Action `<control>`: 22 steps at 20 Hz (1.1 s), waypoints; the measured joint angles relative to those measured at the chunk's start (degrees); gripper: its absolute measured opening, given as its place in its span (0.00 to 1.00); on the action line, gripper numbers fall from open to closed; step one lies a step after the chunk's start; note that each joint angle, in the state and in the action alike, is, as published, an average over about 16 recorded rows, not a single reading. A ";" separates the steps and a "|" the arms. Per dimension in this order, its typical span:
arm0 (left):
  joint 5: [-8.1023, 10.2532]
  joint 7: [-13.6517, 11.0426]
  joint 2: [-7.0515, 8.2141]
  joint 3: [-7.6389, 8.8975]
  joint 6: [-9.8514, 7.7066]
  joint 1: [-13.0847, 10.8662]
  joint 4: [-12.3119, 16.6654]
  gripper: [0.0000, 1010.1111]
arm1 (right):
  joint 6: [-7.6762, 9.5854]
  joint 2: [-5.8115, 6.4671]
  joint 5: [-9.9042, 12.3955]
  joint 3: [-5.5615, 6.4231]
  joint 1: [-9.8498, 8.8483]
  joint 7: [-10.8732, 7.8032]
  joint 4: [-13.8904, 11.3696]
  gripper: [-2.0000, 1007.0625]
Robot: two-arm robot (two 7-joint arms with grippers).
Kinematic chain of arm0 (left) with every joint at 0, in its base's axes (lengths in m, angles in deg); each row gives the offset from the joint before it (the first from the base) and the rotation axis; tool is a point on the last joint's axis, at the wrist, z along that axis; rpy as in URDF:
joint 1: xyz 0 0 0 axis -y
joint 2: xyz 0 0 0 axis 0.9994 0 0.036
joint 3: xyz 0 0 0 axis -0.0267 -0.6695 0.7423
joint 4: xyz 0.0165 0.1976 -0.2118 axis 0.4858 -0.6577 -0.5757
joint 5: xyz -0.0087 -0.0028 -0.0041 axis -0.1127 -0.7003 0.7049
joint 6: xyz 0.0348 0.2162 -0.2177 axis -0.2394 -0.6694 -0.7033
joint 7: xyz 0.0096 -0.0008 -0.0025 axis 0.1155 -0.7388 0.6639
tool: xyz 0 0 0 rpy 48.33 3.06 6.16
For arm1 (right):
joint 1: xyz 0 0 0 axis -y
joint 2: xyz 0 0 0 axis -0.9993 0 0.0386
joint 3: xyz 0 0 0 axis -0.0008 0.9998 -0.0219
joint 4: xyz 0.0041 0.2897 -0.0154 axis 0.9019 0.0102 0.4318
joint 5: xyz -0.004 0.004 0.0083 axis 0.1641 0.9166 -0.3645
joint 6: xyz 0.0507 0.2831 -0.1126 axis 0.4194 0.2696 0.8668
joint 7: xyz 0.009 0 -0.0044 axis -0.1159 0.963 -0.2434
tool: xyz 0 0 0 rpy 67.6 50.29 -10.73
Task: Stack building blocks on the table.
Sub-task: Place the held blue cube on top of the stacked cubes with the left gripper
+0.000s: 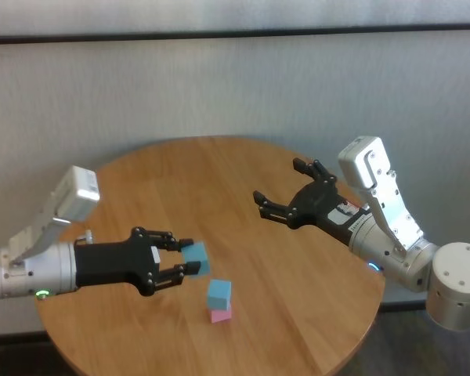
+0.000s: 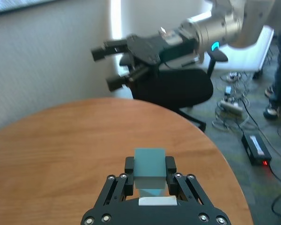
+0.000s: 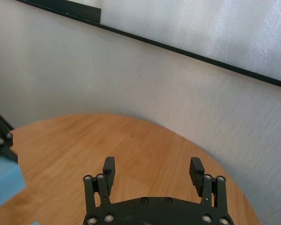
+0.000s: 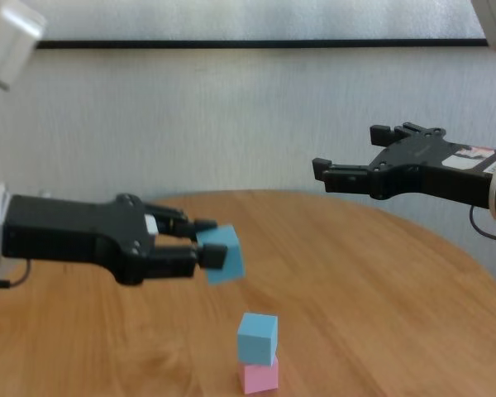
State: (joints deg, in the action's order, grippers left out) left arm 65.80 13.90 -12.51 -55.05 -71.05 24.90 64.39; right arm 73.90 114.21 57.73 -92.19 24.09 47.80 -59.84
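My left gripper point(image 1: 185, 257) is shut on a light blue block point(image 1: 196, 258), holding it in the air above the table point(image 1: 243, 180), up and to the left of the stack. The same block point(image 4: 224, 253) shows tilted in the chest view and sits between the fingers in the left wrist view point(image 2: 149, 167). Near the table's front, another light blue block point(image 4: 257, 335) rests on a pink block point(image 4: 259, 376). My right gripper point(image 1: 284, 188) hovers open and empty over the right side of the table, well above it point(image 4: 347, 151).
The round wooden table's edge point(image 2: 215, 150) curves far to the right of the stack. A black office chair point(image 2: 178, 89) and cables on the floor lie beyond the table in the left wrist view. A grey wall stands behind.
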 joint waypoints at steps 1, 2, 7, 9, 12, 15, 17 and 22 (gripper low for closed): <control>-0.09 -0.17 -0.13 -0.41 -0.03 0.24 -0.21 0.40 | 0.00 0.00 0.00 0.00 0.00 0.00 0.00 0.99; -0.18 -0.33 -0.30 -0.83 -0.04 0.50 -0.46 0.40 | 0.00 0.00 0.00 0.00 0.00 0.00 0.00 0.99; -0.48 -0.83 -1.28 -2.60 0.32 1.73 -1.88 0.40 | 0.00 0.00 0.00 0.00 0.00 0.00 0.00 0.99; -0.49 -0.96 -1.70 -3.21 0.52 2.16 -2.46 0.40 | 0.00 0.00 0.00 0.00 0.00 0.00 0.00 0.99; -0.40 -1.07 -2.33 -4.02 0.83 2.74 -3.31 0.40 | 0.00 0.00 0.00 0.00 0.00 0.00 0.00 0.99; -0.43 -1.01 -2.86 -4.84 1.16 3.29 -4.10 0.40 | 0.00 0.00 0.00 0.00 0.00 0.00 0.00 0.99; -0.56 -0.88 -3.09 -5.39 1.39 3.64 -4.57 0.40 | 0.00 0.00 0.00 0.00 0.00 0.00 0.00 0.99; -1.15 -0.40 -3.19 -6.67 1.84 4.26 -5.49 0.40 | 0.00 0.00 0.00 0.00 0.00 0.00 0.00 0.99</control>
State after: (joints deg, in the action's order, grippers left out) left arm 64.65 13.51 -15.71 -61.72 -69.21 29.16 58.90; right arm 73.90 114.21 57.73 -92.19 24.09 47.80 -59.84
